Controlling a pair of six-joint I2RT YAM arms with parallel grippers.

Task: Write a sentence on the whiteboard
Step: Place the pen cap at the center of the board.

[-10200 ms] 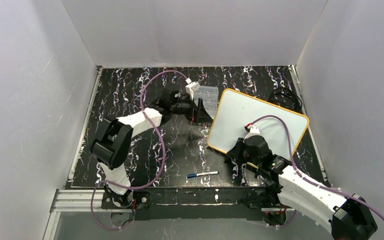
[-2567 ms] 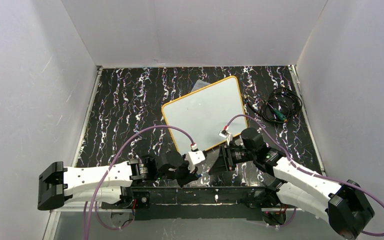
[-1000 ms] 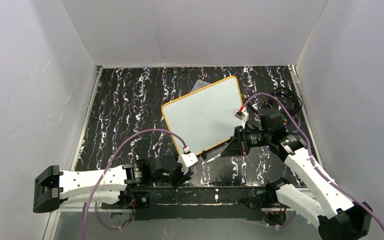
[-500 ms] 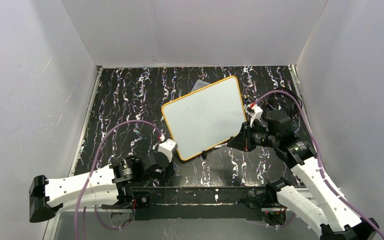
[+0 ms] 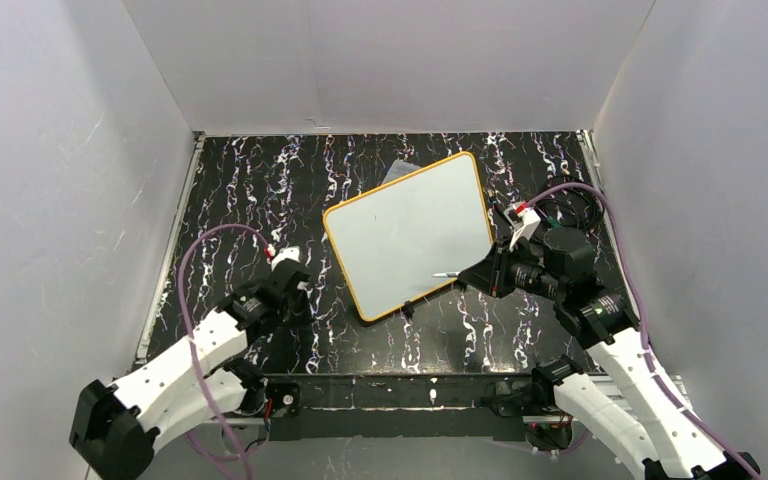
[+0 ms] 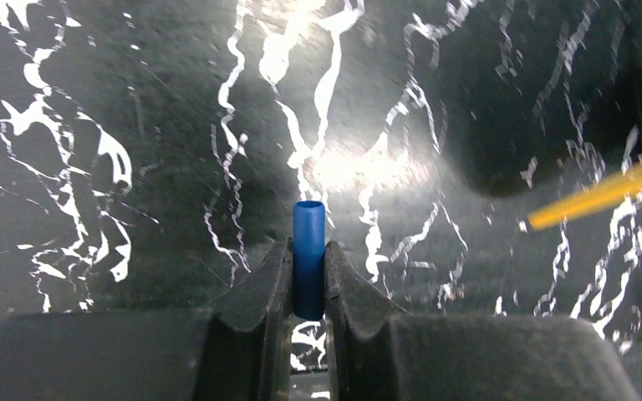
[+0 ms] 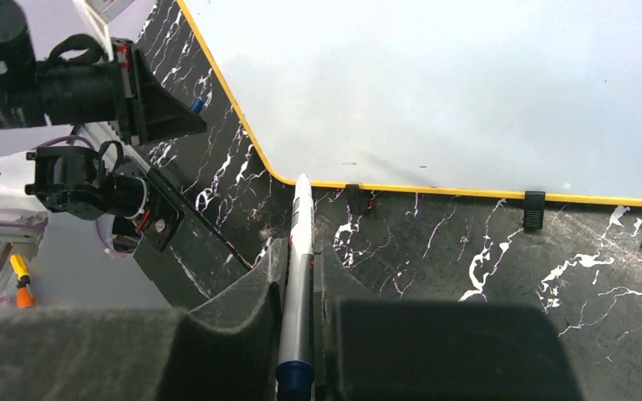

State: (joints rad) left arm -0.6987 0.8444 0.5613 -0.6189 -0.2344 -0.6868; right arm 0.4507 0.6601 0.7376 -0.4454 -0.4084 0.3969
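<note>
Left claw [image 6: 308, 255] has swung off left, cap [image 6: 308, 230] pinched
Right claw [image 7: 299, 255] clamps the marker [image 7: 301, 205], tip at the blank whiteboard's [image 5: 400, 225] near edge, mid-table; pushing hard could shove the board.

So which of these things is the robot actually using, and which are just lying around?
In use: whiteboard; marker, in the right gripper; blue cap, in the left gripper.
Lying about: clear plastic box, peeking from behind the board; coil of black cable, far right.
</note>
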